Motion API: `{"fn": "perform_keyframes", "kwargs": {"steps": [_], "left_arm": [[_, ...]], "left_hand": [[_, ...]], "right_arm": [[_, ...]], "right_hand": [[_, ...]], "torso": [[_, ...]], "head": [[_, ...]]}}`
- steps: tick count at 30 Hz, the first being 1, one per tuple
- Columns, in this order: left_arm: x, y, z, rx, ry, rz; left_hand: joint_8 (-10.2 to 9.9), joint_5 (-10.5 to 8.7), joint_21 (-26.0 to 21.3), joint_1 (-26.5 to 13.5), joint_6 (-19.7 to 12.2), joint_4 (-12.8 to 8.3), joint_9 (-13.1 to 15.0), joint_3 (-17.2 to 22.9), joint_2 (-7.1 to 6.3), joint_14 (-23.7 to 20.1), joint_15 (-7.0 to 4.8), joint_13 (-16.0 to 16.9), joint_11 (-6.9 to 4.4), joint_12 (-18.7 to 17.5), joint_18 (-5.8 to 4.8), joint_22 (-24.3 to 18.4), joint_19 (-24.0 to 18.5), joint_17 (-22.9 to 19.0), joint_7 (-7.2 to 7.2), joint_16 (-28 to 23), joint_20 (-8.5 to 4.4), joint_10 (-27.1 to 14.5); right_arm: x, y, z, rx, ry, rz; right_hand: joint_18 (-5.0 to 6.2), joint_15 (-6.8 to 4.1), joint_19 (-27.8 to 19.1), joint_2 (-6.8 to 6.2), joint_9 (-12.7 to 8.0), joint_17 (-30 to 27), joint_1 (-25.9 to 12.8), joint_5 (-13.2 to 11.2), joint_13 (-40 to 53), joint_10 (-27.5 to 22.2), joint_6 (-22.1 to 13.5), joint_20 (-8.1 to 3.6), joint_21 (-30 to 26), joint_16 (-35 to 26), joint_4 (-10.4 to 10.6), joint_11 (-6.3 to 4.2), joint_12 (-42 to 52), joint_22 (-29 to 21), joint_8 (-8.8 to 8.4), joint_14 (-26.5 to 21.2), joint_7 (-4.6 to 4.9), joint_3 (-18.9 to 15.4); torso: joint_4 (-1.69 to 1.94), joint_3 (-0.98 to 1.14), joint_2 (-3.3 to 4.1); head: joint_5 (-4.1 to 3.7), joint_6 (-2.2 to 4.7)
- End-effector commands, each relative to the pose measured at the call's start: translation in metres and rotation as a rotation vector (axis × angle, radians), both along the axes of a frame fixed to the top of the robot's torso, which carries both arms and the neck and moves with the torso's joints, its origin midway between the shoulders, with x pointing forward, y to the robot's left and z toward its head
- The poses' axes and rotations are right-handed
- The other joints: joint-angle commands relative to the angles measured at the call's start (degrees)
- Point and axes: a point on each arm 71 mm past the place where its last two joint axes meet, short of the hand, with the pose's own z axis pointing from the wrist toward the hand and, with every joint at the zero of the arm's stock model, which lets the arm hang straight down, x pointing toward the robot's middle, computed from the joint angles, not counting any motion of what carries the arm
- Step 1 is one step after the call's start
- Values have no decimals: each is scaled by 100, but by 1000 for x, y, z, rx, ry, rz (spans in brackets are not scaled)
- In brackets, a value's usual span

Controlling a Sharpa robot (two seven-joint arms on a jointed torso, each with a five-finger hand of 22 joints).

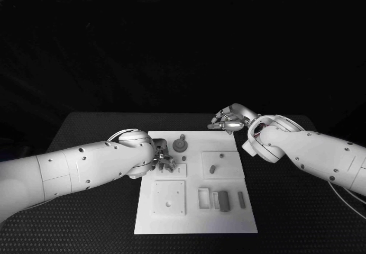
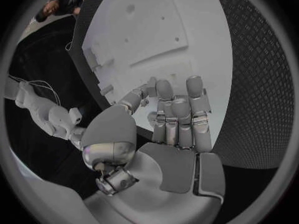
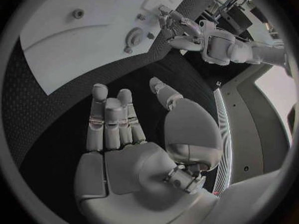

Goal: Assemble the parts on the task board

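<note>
The white task board [image 1: 194,217] lies in the middle of the table. On it are a round grey part [image 1: 181,144], a small grey peg [image 1: 212,169] on a raised square, and grey blocks [image 1: 223,200] near the front. My left hand [image 1: 162,159] hangs over the board's left side, fingers pointing down at a raised square; in the left wrist view its fingers [image 2: 179,115] lie close together with the thumb near them, and I cannot tell if anything is pinched. My right hand [image 1: 227,123] hovers past the board's far right corner, fingers [image 3: 112,117] spread and holding nothing.
The black table [image 1: 297,211] surrounds the board on all sides. A square plate [image 1: 169,198] with holes and a small frame [image 1: 203,198] sit on the board's near half. The right wrist view shows the round part [image 3: 134,37] and my left hand [image 3: 187,30] over the board [image 3: 74,50].
</note>
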Motion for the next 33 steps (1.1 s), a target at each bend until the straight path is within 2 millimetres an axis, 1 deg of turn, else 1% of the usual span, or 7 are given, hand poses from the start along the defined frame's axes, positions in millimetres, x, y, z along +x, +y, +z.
{"fn": "perform_keyframes", "kwargs": {"steps": [1,9,14,18,22,24,33], "left_arm": [[0,-1,0,10,-27,-9],[-2,-3,-2,0,-29,-15],[-2,-3,-2,-9,-33,-11],[-2,-3,-2,-13,-32,-11],[-2,-3,-2,-17,-32,-11],[-2,-2,-3,-23,-24,-7],[-2,1,-3,-28,-19,5]], "left_hand": [[-30,22,2,409,52,-328,12,279,352,0,-53,5,-19,15,-79,118,48,-6,-11,40,-19,23],[-26,44,9,369,81,-300,23,250,337,10,-56,10,-23,30,-79,119,62,-4,-17,57,-11,38],[-41,29,-1,253,91,-184,33,203,215,6,-57,6,-25,31,-79,112,65,-15,-20,58,-10,29],[-76,-200,-31,101,92,111,46,188,-2,2,-58,-13,-24,22,-78,105,63,-39,-16,54,-17,17],[-100,-314,-50,-64,97,344,56,152,-147,-2,-59,-24,-25,22,-77,108,59,-53,-17,57,-24,11],[-115,-461,-61,-181,99,486,63,130,-203,-6,-60,-31,-27,23,-77,109,55,-61,-20,59,-28,7],[-137,-497,-72,-360,108,698,77,121,-338,-13,-67,-36,-33,33,-74,114,53,-70,-25,73,-39,3]], "right_arm": [[-1,1,0,-2,6,12],[-1,1,-1,-3,6,12],[-1,1,-1,-3,6,10],[-1,0,-1,-3,7,10],[-1,0,-2,-3,8,10],[-1,0,-2,-4,9,10],[-1,0,-2,-3,9,10]], "right_hand": [[87,3,-44,57,5,-5,-7,22,-7,-40,3,1,-22,-34,14,-11,19,105,-28,-39,48,-9],[87,3,-44,57,5,-6,-8,22,-9,-41,3,2,-23,-34,14,-11,21,105,-28,-40,48,-9],[87,3,-45,57,5,-6,-8,22,-10,-41,3,2,-23,-35,15,-11,22,105,-28,-40,48,-9],[87,3,-45,56,5,-6,-9,22,-10,-42,3,2,-24,-35,15,-11,22,105,-29,-41,48,-9],[87,3,-46,55,5,-7,-9,22,-11,-42,2,2,-24,-35,15,-11,22,105,-29,-41,48,-9],[87,3,-46,54,5,-7,-10,22,-11,-43,2,2,-24,-35,15,-11,23,105,-29,-41,48,-10],[87,3,-46,53,5,-7,-7,23,-12,-44,2,2,-25,-36,13,-11,24,105,-30,-42,48,-9]], "torso": [[0,3,0],[-4,7,1],[0,9,1],[0,10,-1],[-2,8,1],[-3,7,0],[-2,5,0]], "head": [[-1,-4],[-7,-10],[-10,-13],[-8,-10],[-7,-11],[-5,-12],[-10,-5]]}}
